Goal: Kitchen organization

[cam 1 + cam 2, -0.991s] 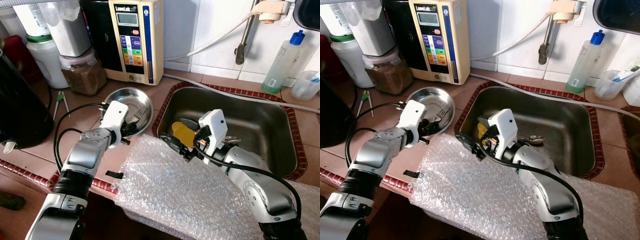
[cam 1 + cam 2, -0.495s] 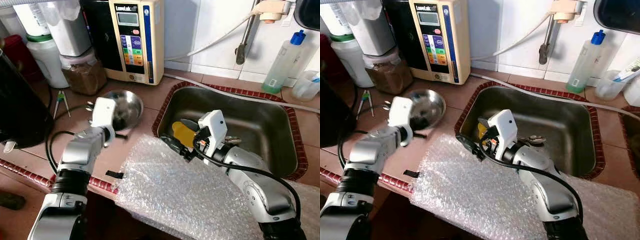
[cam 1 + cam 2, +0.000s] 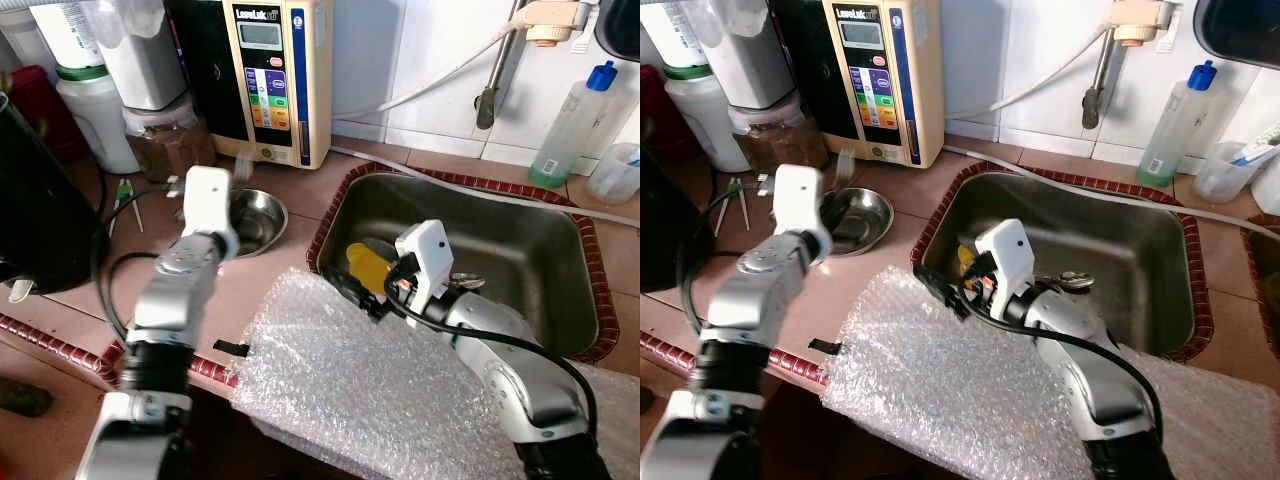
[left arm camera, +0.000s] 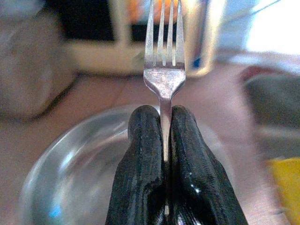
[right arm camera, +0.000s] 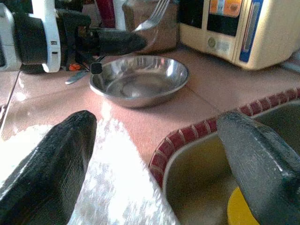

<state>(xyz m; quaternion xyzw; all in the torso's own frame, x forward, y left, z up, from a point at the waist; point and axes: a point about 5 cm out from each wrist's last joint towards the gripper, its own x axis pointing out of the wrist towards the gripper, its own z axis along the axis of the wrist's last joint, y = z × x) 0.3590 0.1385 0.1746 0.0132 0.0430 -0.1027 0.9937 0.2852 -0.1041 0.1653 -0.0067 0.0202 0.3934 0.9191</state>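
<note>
the left gripper [image 4: 164, 140] pinches a fork [image 4: 163, 56] by its handle, tines pointing away, above the steel bowl [image 3: 855, 215] on the bench near the sink's [image 3: 1140, 260] left rim. the right gripper [image 5: 154, 140] hangs spread wide over that rim, at the bubble wrap's [image 3: 960, 390] far edge.

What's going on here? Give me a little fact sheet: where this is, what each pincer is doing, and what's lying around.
Place: kitchen counter beside a steel sink
Left pincer: shut on a fork, tines pointing away, held above a steel bowl
Right pincer: open, at the sink's near left edge, holding nothing
In the sink: a yellow object, next to the right pincer
On the counter: bubble wrap spread at the front edge
At the wall: cream-coloured appliance with buttons, jar of brown powder, clear bottle with blue cap
</note>
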